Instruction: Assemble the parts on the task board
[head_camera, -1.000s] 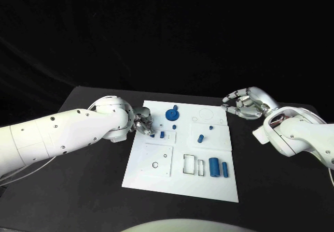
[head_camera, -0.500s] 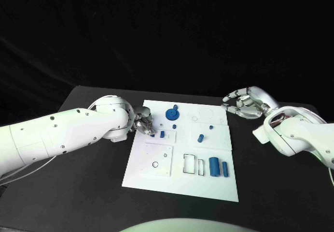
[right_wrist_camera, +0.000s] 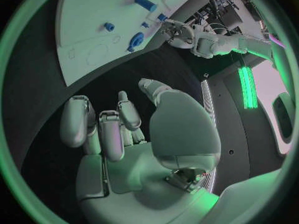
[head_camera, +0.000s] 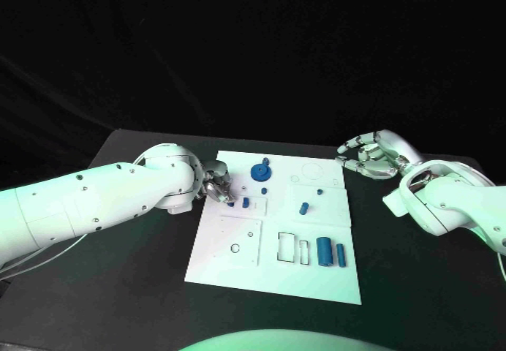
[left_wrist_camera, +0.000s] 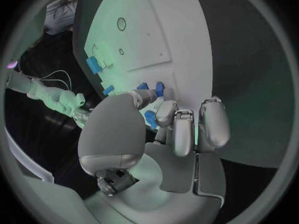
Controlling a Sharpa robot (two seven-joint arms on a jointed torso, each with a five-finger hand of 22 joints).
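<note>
The board (head_camera: 276,241) lies at the middle of the tabletop (head_camera: 126,292). The left hand (head_camera: 218,184) is set at the board's left edge, left of centre in the head view, its fingers curled over small blue parts there; in the left wrist view a small blue part (left_wrist_camera: 150,118) is seen against the fingertips, but whether it is actually pinched cannot be told. The right hand (head_camera: 368,156) is held off the board's upper right corner, fingers loosely bent and apart, with nothing in it.

Other parts lie on the board: a disc (head_camera: 259,173) near the top, a peg (head_camera: 303,209) at centre, and two cylinders (head_camera: 330,251) lower right.

The step in hand is judged to be seating a small part at the left edge. It should be kept upright, lined up over its hole, and pressed straight down without nudging its neighbours.
</note>
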